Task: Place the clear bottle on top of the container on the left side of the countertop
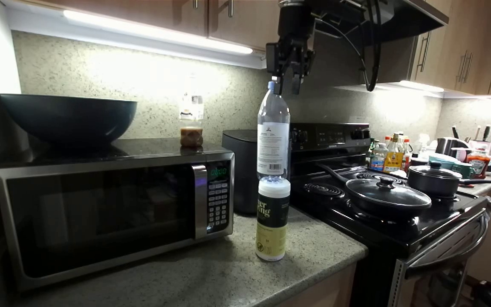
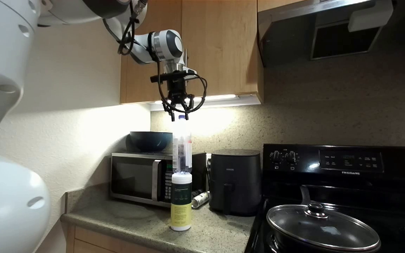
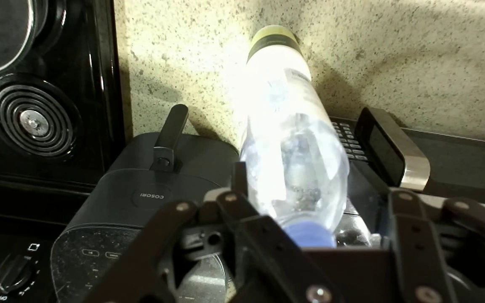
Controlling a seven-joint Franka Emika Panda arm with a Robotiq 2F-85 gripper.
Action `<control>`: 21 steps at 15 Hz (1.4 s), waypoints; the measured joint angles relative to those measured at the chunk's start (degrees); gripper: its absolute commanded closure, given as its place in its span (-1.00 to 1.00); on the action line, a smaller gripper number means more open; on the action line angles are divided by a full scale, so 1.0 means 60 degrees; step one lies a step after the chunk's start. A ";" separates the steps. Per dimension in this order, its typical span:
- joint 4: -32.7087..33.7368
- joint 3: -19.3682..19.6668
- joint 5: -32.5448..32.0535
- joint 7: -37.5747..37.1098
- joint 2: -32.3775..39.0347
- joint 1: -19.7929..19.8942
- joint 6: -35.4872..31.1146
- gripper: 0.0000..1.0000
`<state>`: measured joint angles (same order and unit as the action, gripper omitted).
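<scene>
The clear bottle (image 1: 273,147) stands upright on the white lid of the container (image 1: 271,232). The container stands on the countertop (image 1: 322,251). The stack also shows in an exterior view, with the bottle (image 2: 182,151) above the container (image 2: 181,196). My gripper (image 1: 287,88) points down at the bottle's blue cap with its fingers apart. In the wrist view, the open gripper (image 3: 321,189) has the bottle (image 3: 297,160) between its fingers, nearer the left one, with a gap on the right. The container (image 3: 275,38) shows beyond the bottle, its lid washed out by glare.
A microwave (image 1: 113,217) bears a dark bowl (image 1: 70,117) and a small amber-filled bottle (image 1: 191,136). A black air fryer (image 2: 236,182) stands behind the stack. The stove (image 1: 335,204) with lidded pans is beside the counter. Wall cabinets (image 2: 220,45) and a range hood hang overhead.
</scene>
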<state>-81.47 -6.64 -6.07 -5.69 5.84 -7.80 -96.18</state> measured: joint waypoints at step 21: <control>0.0117 -0.0050 -0.0551 0.0000 -0.1010 -0.0027 -0.0437 -1.00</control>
<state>-80.77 -6.94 -9.37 -5.69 -0.22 -7.96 -98.80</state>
